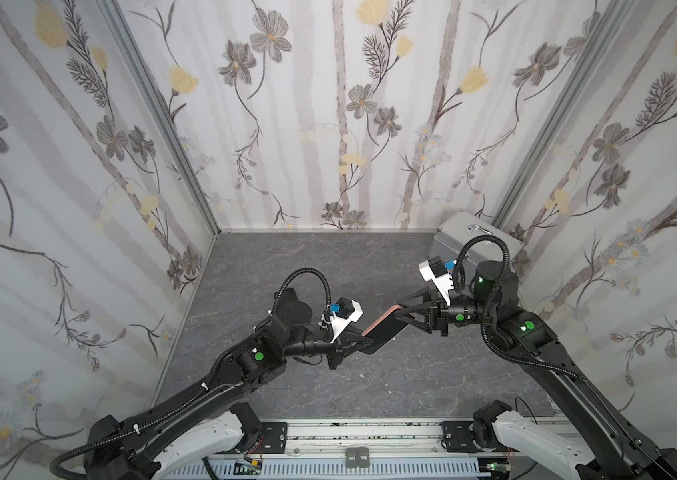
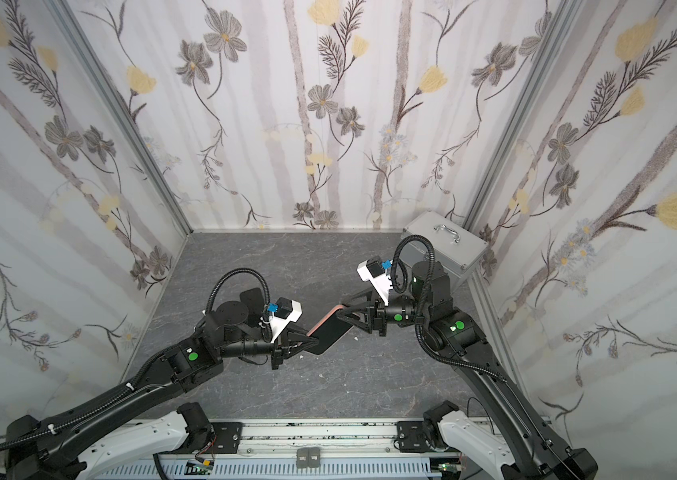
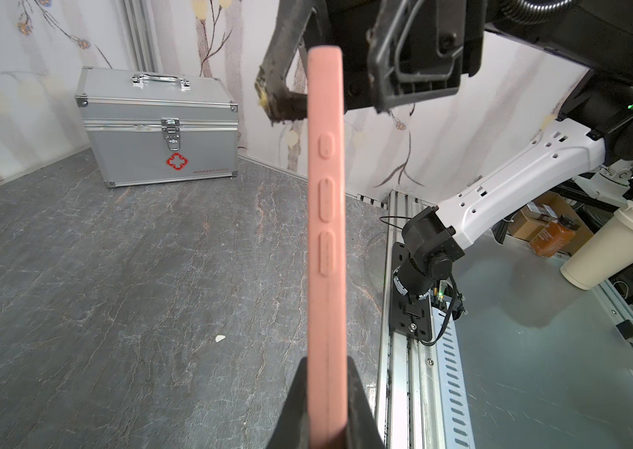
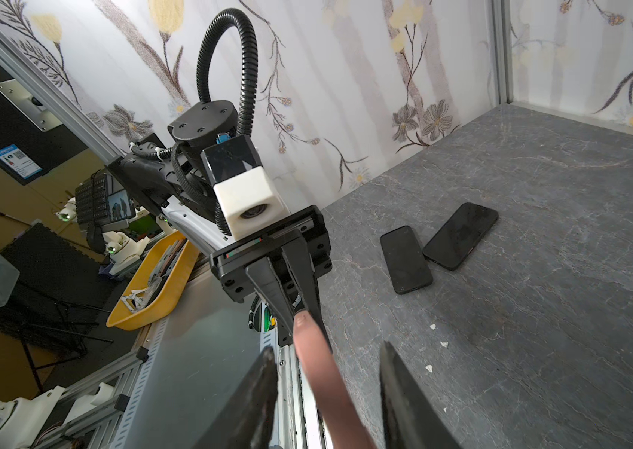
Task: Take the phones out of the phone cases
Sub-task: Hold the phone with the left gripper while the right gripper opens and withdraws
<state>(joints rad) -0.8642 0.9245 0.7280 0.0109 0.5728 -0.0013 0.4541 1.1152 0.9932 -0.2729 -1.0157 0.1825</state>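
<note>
The left tool [image 4: 301, 309] clamps the salmon-pink rubbery phone case [image 3: 326, 233]; the seemingly open right tool [image 4: 326, 363], closing off-centre, could wrench it loose.

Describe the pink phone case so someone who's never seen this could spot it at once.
Look above the middle of the grey table. There, off the surface, the left gripper pinches one end of the phone case and the right gripper straddles the other end. It is the only pink thing; the two black phones lie flat on the table.
</note>
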